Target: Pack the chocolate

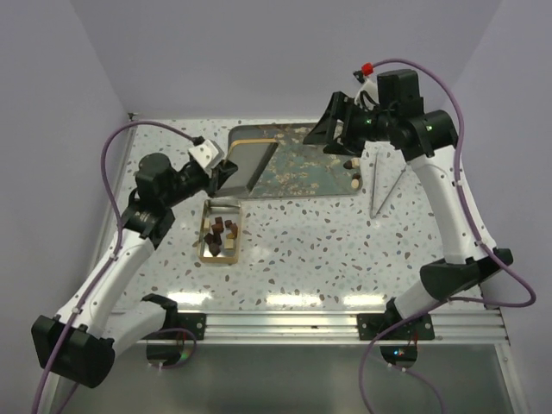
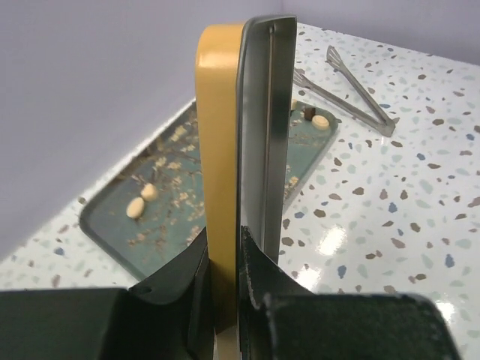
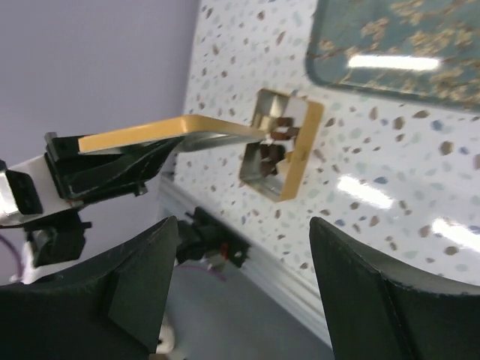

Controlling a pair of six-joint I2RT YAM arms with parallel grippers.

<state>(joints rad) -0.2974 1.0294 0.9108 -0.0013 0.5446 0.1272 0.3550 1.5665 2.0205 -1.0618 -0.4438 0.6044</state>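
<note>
The gold tin's base (image 1: 220, 231) lies on the table with several brown chocolate lumps (image 1: 221, 229) inside; it also shows in the right wrist view (image 3: 298, 161). My left gripper (image 1: 226, 172) is shut on the tin's lid (image 1: 250, 161) and holds it raised above the tray's left end, edge-on in the left wrist view (image 2: 255, 135). A few loose chocolate lumps (image 1: 356, 181) lie at the tray's right end; cream ones (image 2: 136, 207) and a dark one (image 2: 307, 112) show in the left wrist view. My right gripper (image 1: 338, 129) is open and empty above the tray's right end, and it also shows in the right wrist view (image 3: 244, 300).
The teal blossom-print tray (image 1: 302, 172) lies at the back middle. Metal tongs (image 1: 384, 185) lie on the table right of the tray, also seen in the left wrist view (image 2: 360, 94). Lilac walls close in the back and sides.
</note>
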